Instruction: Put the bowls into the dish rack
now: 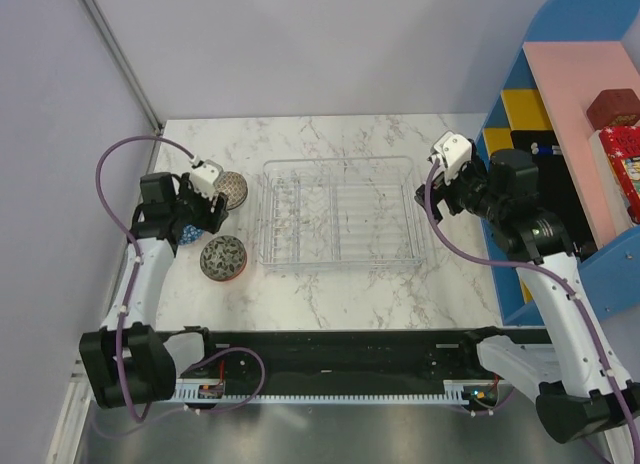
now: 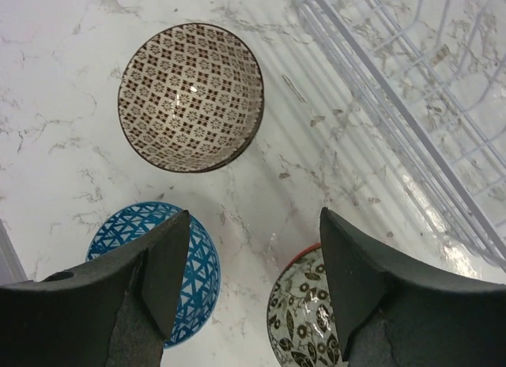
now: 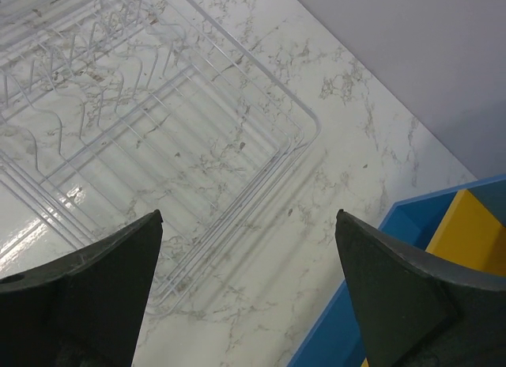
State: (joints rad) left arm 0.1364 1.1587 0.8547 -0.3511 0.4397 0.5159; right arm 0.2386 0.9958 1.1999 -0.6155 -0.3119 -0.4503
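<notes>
Crowding is risking a knock: left hand, hanging partly open, is straddling blue bowl and floral bowl; right hand is gaping.

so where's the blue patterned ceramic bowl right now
In the left wrist view, the blue patterned ceramic bowl sits bottom left, partly behind a finger of the left gripper, just below the brown lattice bowl.

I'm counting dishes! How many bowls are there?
3, all left of the dish rack: a lattice bowl farthest back, a blue bowl under the left arm, a flowery bowl nearest. More may be hidden.
</notes>
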